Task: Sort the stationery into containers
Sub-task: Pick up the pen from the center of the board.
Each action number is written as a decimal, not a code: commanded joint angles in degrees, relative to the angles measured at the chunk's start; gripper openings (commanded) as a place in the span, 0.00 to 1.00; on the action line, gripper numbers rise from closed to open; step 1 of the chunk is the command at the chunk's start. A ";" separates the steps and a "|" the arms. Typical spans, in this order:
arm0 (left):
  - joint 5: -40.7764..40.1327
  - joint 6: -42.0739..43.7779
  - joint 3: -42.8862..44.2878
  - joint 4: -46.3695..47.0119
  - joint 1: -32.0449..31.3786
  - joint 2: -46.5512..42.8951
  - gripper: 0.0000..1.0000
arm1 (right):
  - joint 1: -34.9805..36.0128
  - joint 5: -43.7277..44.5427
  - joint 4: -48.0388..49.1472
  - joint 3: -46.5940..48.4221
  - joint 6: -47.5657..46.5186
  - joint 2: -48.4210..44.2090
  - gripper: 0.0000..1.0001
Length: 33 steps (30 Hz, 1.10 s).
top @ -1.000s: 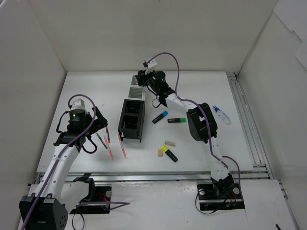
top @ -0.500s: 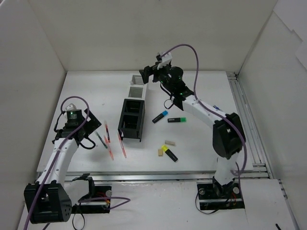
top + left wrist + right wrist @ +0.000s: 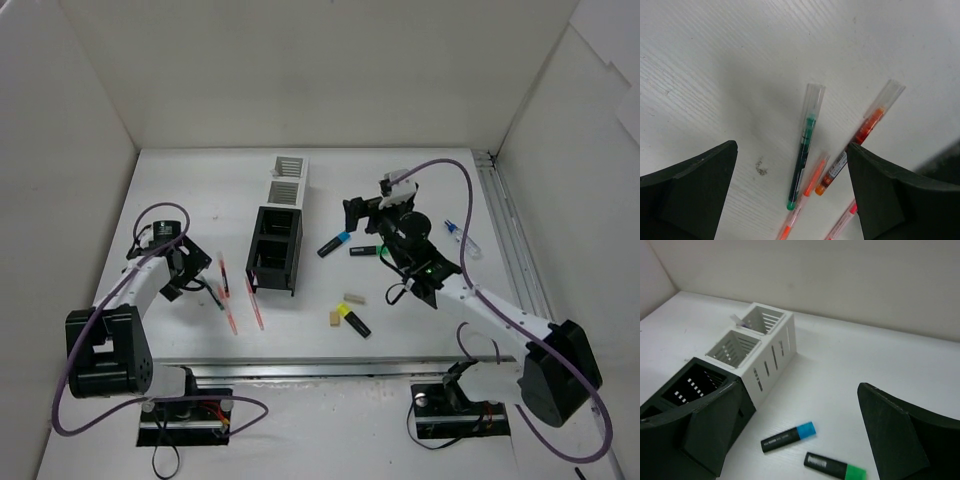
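White table [image 3: 190,190], boxed in by plain white walls [image 3: 300,70] on left, back & right. Metal rails [image 3: 515,270] run along its right and near edges. Up close the surface is finely ribbed, w/ faint scuffs & a dark speck [image 3: 760,169].

Containers sit mid-table in one narrow row running front to back: two black boxes [image 3: 275,250] nearer the arms, two white boxes [image 3: 287,178] behind them, butted end to end.

Left gripper [image 3: 791,150] is low over the table, left of the black boxes. Its jaws are spread wide and hold nothing. A dark pen w/ green ink [image 3: 802,160] lies flat on the table betw. the two fingers, not touched by either. Red pens [image 3: 860,135] lie just beside it, roughly parallel, betw. that gripper & the black boxes.

Right gripper [image 3: 797,390] hangs above the table to the right of the row, jaws wide, empty. Ahead of it a blue-cap highlighter [image 3: 789,436] & a green-cap highlighter [image 3: 835,468] lie near each other, not touching.

Closer to the front edge is a yellow-cap highlighter [image 3: 353,320]. One beige eraser [image 3: 335,318] is just beside its cap, and a second eraser [image 3: 354,298] lies a bit behind.

A small clear bottle [image 3: 462,238] w/ blue top lies near the right rail. Purple cables [image 3: 440,170] loop over both arms.
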 commanded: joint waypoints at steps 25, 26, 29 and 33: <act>-7.61 -9.09 10.76 -4.19 -3.85 16.80 0.23 | 1.11 27.40 -25.13 -5.17 2.97 -25.68 0.98; -7.60 -9.18 9.63 -4.01 -3.85 16.36 0.21 | 1.03 28.02 -25.74 -5.26 3.23 -26.03 0.98; -7.78 -9.27 7.78 -3.84 -3.85 14.78 0.07 | 0.94 29.25 -26.44 -5.70 3.40 -27.61 0.98; -8.83 -8.74 7.86 -5.32 -3.85 12.84 0.00 | 1.11 29.69 -27.23 -6.23 3.58 -30.07 0.98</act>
